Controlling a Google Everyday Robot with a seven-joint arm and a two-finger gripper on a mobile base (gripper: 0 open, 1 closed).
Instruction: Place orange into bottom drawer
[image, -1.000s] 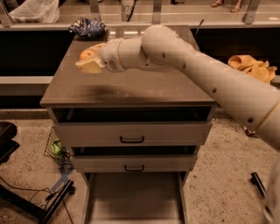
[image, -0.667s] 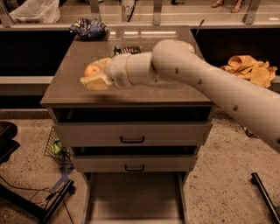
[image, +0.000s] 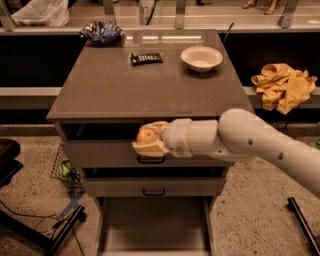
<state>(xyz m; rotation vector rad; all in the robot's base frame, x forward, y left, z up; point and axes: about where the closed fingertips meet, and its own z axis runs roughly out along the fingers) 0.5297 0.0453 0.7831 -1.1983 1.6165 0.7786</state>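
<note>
My gripper (image: 148, 139) is shut on the orange (image: 146, 134), a small round orange fruit held between the cream fingers. It hangs in front of the cabinet, level with the top drawer's front. The bottom drawer (image: 107, 227) is pulled out below, a wide flat grey tray with low side walls. The gripper and orange are above the drawer's opening and well clear of it. My white arm reaches in from the right.
On the cabinet top stand a white bowl (image: 201, 58), a dark snack bar (image: 146, 58) and a blue chip bag (image: 101, 31). Two upper drawers with black handles (image: 153, 192) are shut. A yellow cloth (image: 283, 85) lies at right. A wire basket (image: 64, 169) and cables sit at the lower left.
The arm has swung from over the cabinet top down past its front edge, carrying the orange to in front of the top drawer.
</note>
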